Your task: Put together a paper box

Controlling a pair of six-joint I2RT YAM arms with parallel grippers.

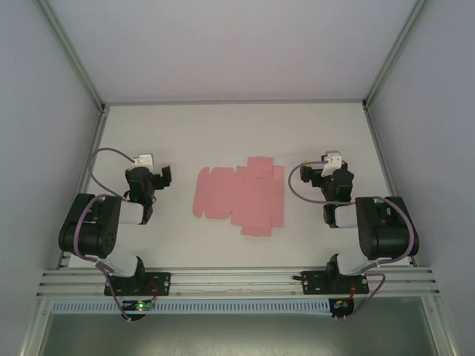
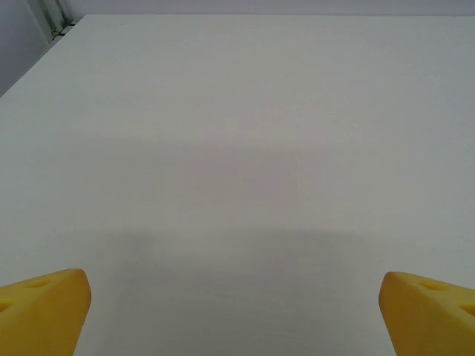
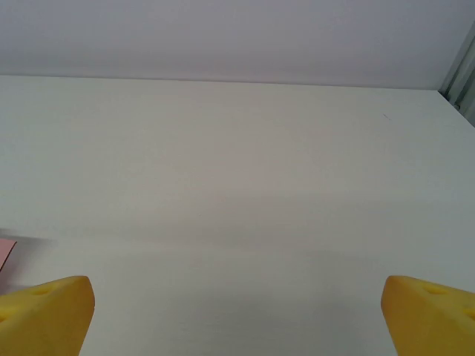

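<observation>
Nearest you, both arms sit folded close to their bases. Your left gripper [image 2: 234,297] has its yellow fingers [image 2: 44,308] spread wide over the bare table [image 1: 223,130] with nothing between them. Same deal with the right gripper [image 3: 237,297]. Between the two, apart from both, the paper box [image 1: 239,194] lies as a flat pink sheet. Its long axis runs left to right, and flaps poke out toward you and away at its right end.

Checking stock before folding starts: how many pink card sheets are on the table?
1. The paper box sheet lies flat between the left claw and right claw, touching neither. Another stacked exactly beneath could be hidden.
</observation>
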